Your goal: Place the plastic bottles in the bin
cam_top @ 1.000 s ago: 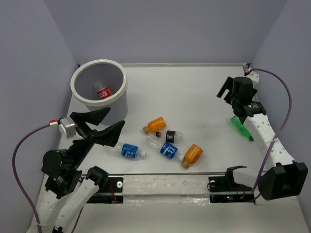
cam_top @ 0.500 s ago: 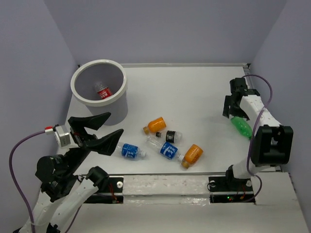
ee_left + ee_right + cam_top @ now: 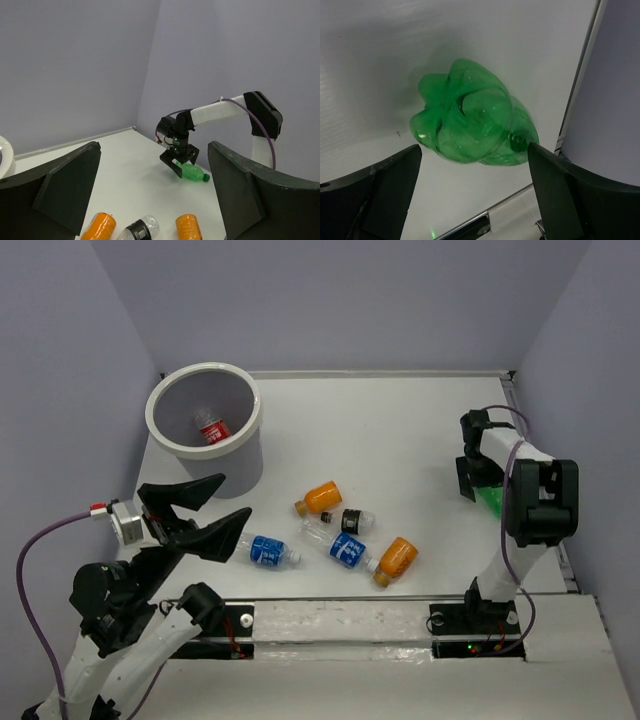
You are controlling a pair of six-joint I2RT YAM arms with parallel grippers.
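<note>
The white bin (image 3: 160, 430) stands at the far left with a red-labelled bottle (image 3: 211, 430) inside. On the table lie two orange bottles (image 3: 322, 497) (image 3: 396, 558), a black-labelled bottle (image 3: 350, 521) and two blue-labelled bottles (image 3: 268, 550) (image 3: 345, 549). The green bottle (image 3: 493, 500) lies at the right edge. My right gripper (image 3: 475, 480) is open and points down just above the green bottle (image 3: 472, 117), its base between the fingers. My left gripper (image 3: 205, 510) is open and empty, raised left of the bottle group. The left wrist view shows the green bottle (image 3: 192, 172) under the right gripper (image 3: 180, 160).
Purple-grey walls enclose the table on the left, back and right. A metal rail (image 3: 350, 620) runs along the near edge. The table's right edge (image 3: 570, 100) lies close beside the green bottle.
My right arm has folded inward and its gripper has come down over the green bottle. My left gripper has drawn back a little toward the near left.
</note>
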